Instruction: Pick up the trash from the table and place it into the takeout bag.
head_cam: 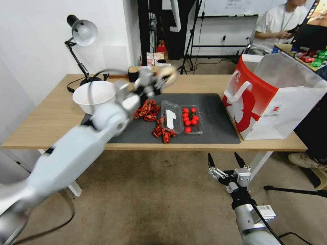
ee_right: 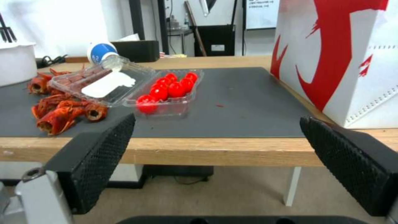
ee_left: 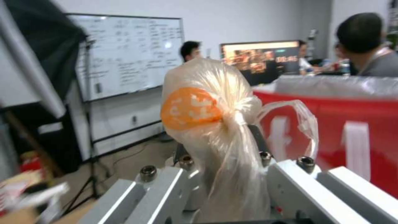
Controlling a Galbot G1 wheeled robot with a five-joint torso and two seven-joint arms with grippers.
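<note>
left gripper [head_cam: 163, 80] above far mat, clamped on small clear plastic bag [ee_left: 207, 124], orange patch visible from wrist | right gripper [head_cam: 226, 161] spread open, low before table [head_cam: 51, 115] | takeout bag [head_cam: 272, 98] right

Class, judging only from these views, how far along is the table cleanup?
Done: cannot tell; the takeout bag's inside is hidden. In hand: the left end effector is shut on a small clear plastic bag, raised above the table. Left: a white and blue paper cup lies behind the tomato box. The right end effector hangs open in front of the table edge.
</note>
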